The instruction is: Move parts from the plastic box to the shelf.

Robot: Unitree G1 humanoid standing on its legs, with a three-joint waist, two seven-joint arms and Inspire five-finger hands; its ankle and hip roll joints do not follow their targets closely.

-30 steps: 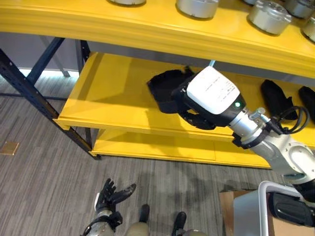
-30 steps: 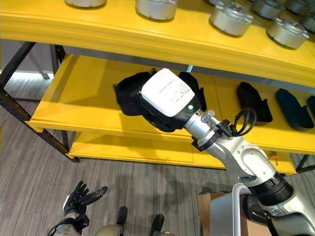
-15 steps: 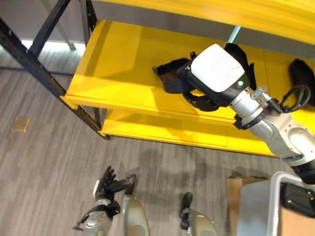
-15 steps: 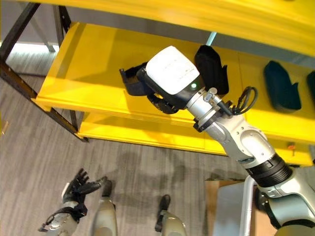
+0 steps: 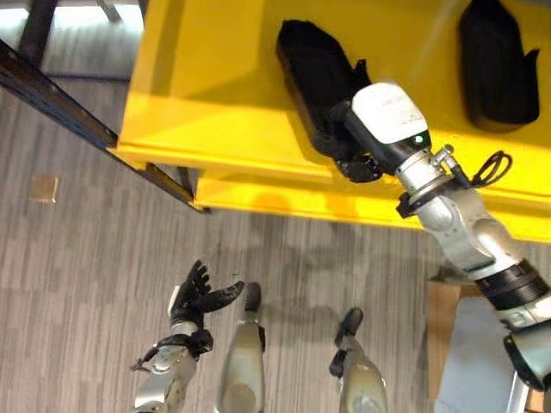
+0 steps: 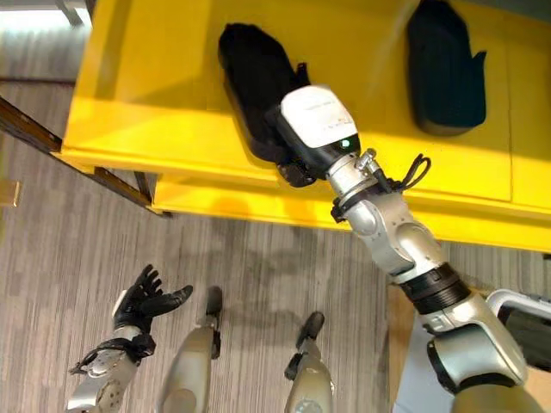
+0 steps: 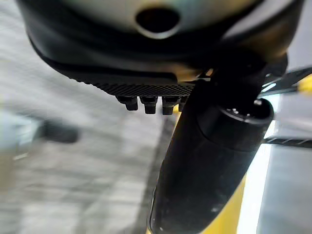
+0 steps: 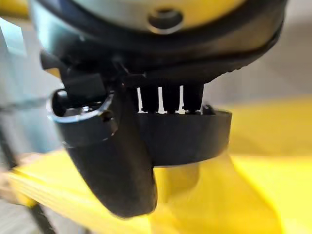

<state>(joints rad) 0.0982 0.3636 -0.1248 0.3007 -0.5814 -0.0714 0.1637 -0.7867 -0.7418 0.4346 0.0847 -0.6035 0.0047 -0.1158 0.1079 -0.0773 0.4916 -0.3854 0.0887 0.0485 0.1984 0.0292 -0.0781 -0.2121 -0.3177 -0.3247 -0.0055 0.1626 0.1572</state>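
A black moulded part (image 5: 312, 64) lies on the yellow shelf (image 5: 207, 86), near its front edge. My right hand (image 5: 385, 114), with a white cover on its back, reaches in from the right and is shut on the part's near end. In the right wrist view the thumb (image 8: 117, 165) and the fingers close over the part's black rim (image 8: 195, 136). My left hand (image 5: 200, 297) hangs low over the floor at the lower left, open with its fingers spread and holding nothing; its thumb (image 7: 204, 161) stands out in the left wrist view.
A second black part (image 5: 497, 60) lies further right on the same shelf. A dark frame bar (image 5: 77, 120) runs at the shelf's left corner. A lower yellow shelf edge (image 5: 284, 202) shows beneath. A cardboard box (image 5: 441, 344) stands on the grey floor at the lower right.
The camera has tilted down, shifting the whole picture. The black part, held up at a tilt before, now lies flat along the shelf with my right hand still on it.
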